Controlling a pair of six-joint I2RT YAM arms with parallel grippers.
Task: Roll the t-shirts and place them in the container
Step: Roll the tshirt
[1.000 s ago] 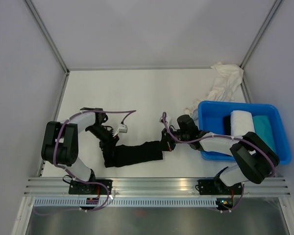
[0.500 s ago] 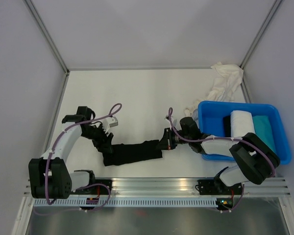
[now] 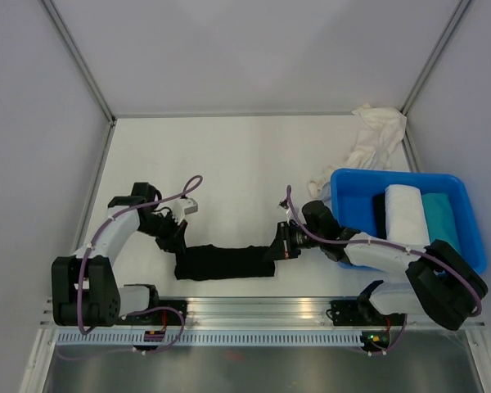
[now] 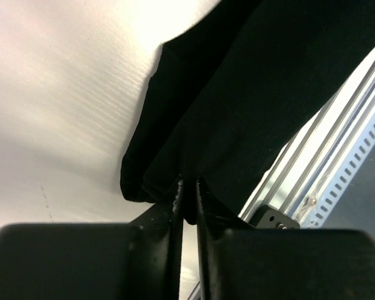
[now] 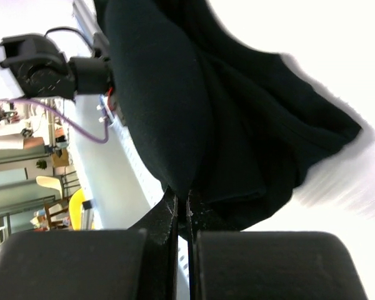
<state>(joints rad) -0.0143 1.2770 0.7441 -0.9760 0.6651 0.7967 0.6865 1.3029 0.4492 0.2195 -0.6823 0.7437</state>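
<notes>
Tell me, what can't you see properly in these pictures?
- Top view: the dark thing in the blue tub, beside the white roll, is too small to name.
- Top view: the right arm covers the teal t-shirt's near end.
- Top view: the crumpled cream cloth may be one piece or several.
- Wrist views: the black t-shirt runs off the frame edges.

On my screen the overhead view shows a matte white tabletop boxed in by pale grey wall panels, which meet at slim aluminium frame posts. A slotted aluminium rail runs along the near edge. The light is soft and even, with mild glare on the surface. Past that edge, the right wrist view catches a blurred room with what may be a yellow chair.
</notes>
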